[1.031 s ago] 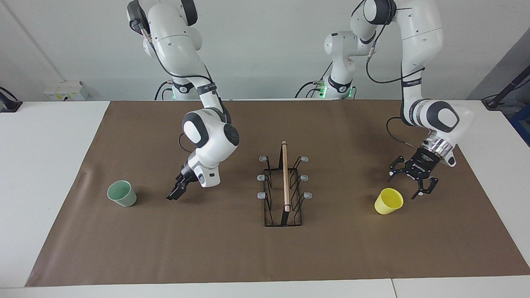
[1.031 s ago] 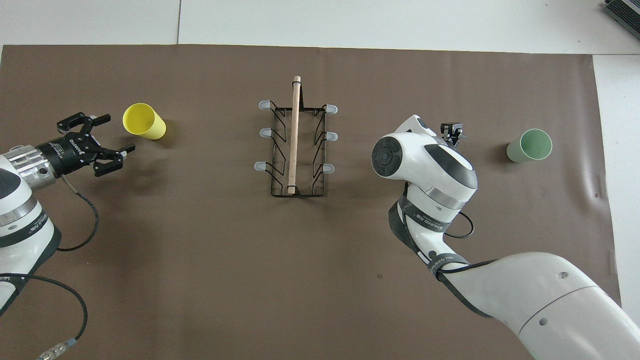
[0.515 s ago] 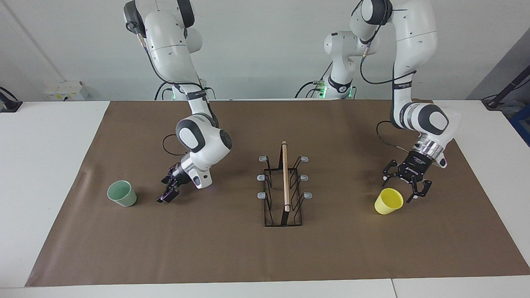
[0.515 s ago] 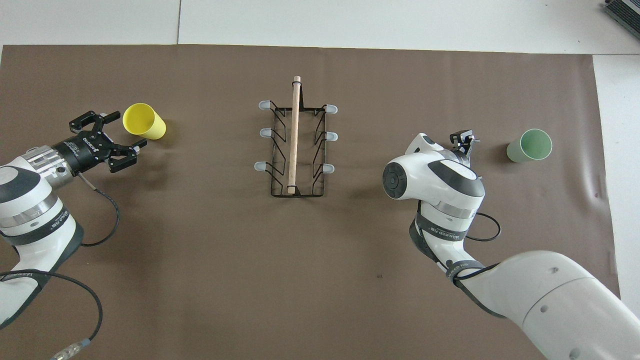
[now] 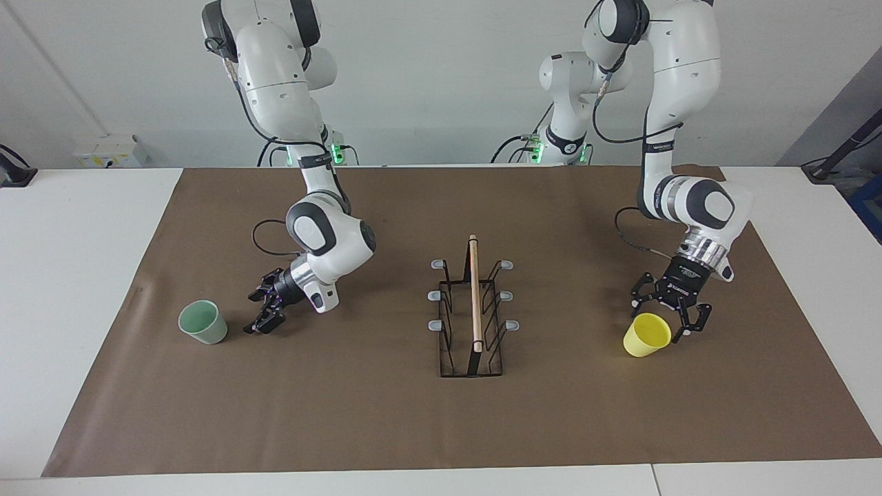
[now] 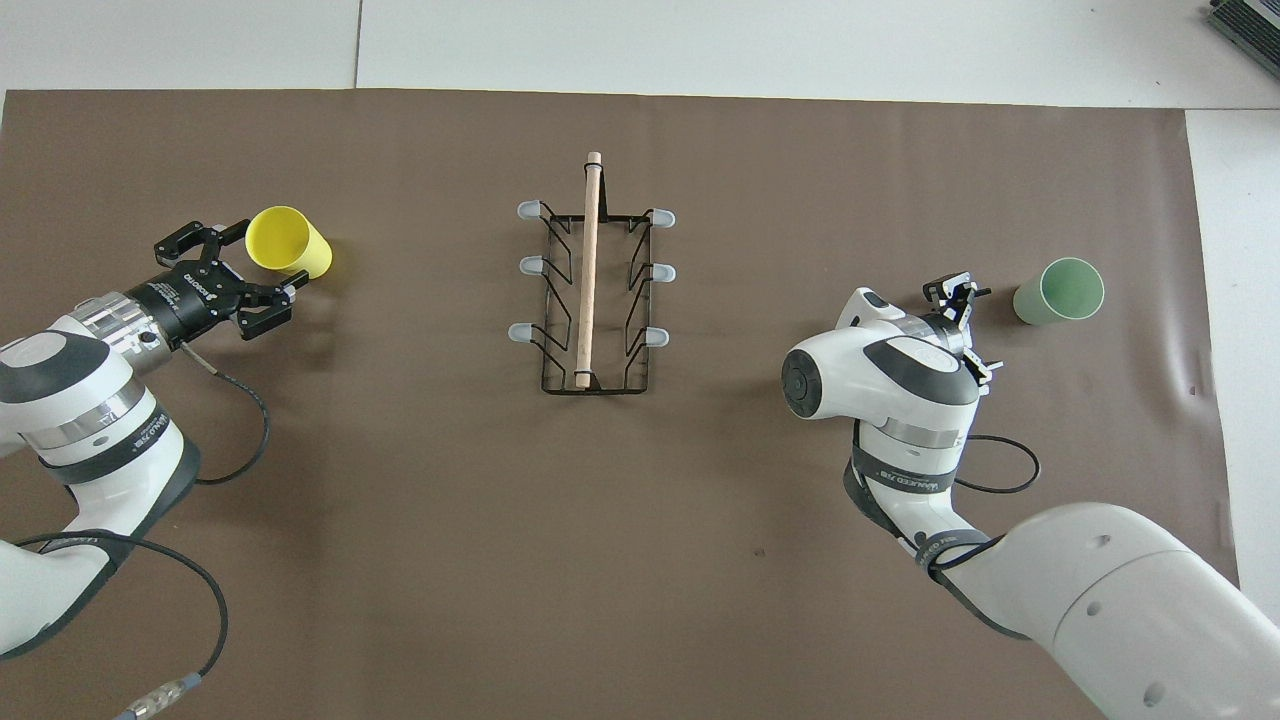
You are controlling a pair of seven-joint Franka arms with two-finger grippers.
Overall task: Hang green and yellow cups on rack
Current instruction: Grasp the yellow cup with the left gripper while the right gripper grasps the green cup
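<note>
Tools both spread: left tool (image 5: 667, 319) straddling bright yellow plastic cup (image 5: 646, 335), right tool (image 5: 267, 311) beside pale mint-green cup (image 5: 203, 322); a clipped rim could topple either.

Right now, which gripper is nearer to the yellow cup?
The left. The left gripper is open, its jaws flanking the yellow cup, contact unclear. The right gripper is at the right arm's end of the table, beside the green cup.

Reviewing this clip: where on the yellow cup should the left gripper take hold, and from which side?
Across the rim end of the yellow cup. It stands upright with its mouth up and the open left gripper already beside it, so closing over that exposed wall looks most direct.
</note>
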